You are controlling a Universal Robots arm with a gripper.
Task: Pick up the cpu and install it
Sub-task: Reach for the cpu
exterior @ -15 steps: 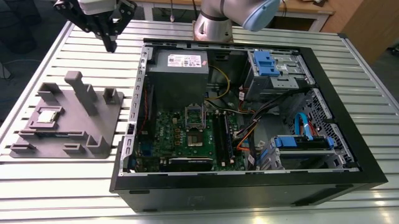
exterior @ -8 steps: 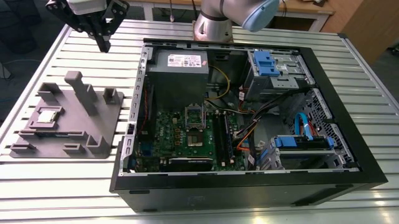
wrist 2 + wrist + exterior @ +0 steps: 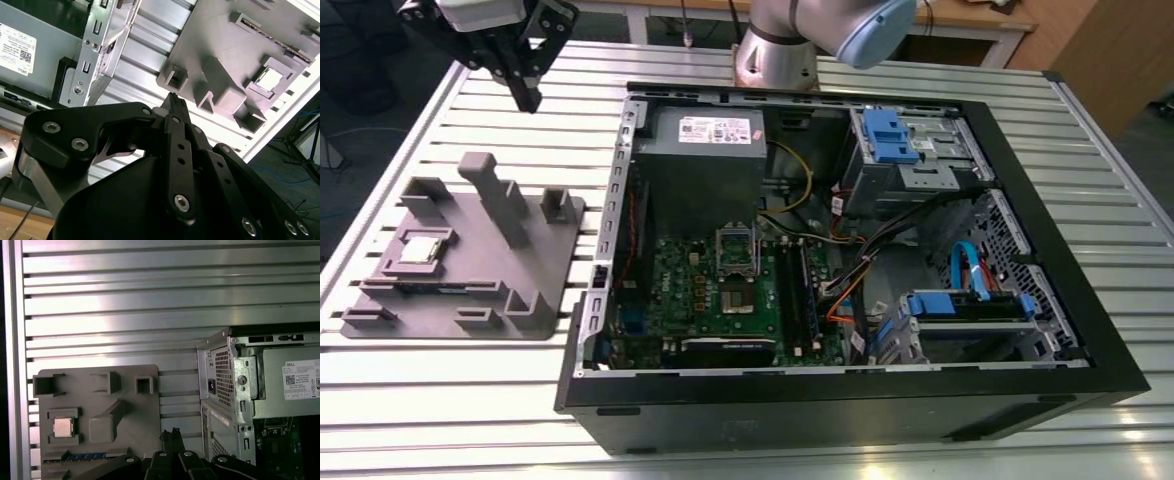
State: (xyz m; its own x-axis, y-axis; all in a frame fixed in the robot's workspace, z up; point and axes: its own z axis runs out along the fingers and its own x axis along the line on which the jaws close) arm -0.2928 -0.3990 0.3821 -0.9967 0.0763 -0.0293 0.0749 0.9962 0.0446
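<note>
The cpu (image 3: 424, 247) is a small silver square chip lying flat in a recess of the grey plastic fixture (image 3: 534, 300), on the exterior view's left. Both wrist views show the cpu (image 3: 270, 79) (image 3: 63, 427) in that recess. My gripper (image 3: 527, 98) hangs high above the slatted table, beyond the far end of the fixture and well apart from the chip. Its black fingers meet at the tips, shut with nothing between them, as seen on the gripper (image 3: 174, 97) (image 3: 170, 433) in both wrist views.
An open computer case (image 3: 1067, 330) lies on its side to the exterior view's right of the fixture, with the motherboard and its cpu socket (image 3: 735, 247) exposed. The fixture has upright posts (image 3: 491, 195). A power supply (image 3: 707, 145) and blue drive cages (image 3: 885, 135) sit inside the case.
</note>
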